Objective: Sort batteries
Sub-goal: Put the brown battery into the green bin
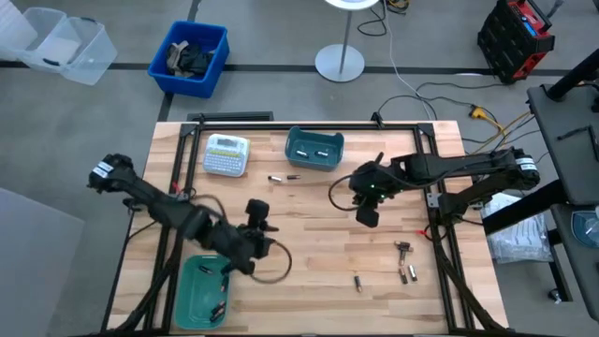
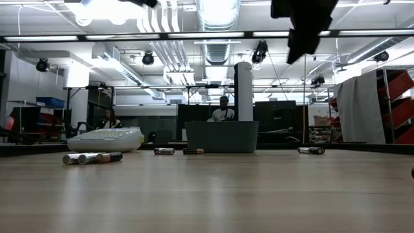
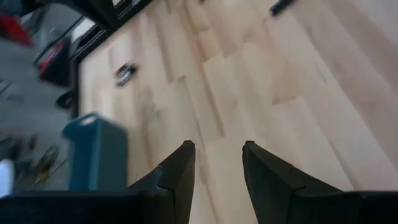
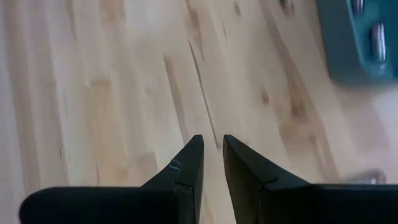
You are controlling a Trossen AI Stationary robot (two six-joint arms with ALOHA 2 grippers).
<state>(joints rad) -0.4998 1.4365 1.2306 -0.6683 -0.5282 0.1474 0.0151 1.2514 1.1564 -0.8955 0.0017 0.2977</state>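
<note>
Loose batteries lie on the wooden table: a pair (image 1: 281, 177) close to the far teal bin (image 1: 314, 148), and others (image 1: 404, 260) near the right front. A second teal bin (image 1: 201, 290) at the left front holds several batteries. My left gripper (image 1: 256, 213) hovers open above bare wood beside that front bin, nothing between its fingers (image 3: 217, 152). My right gripper (image 1: 367, 213) hangs over the table's middle right, high above the surface (image 2: 304, 29). Its fingers (image 4: 212, 146) stand a narrow gap apart with nothing in it. The bin with batteries (image 4: 364, 37) shows in the right wrist view.
A white label-maker (image 1: 226, 154) sits at the far left beside the far bin. A black frame runs round the table's edges (image 1: 309, 120). A loose cable loop (image 1: 273, 264) hangs by my left arm. Bare wood lies between the two grippers.
</note>
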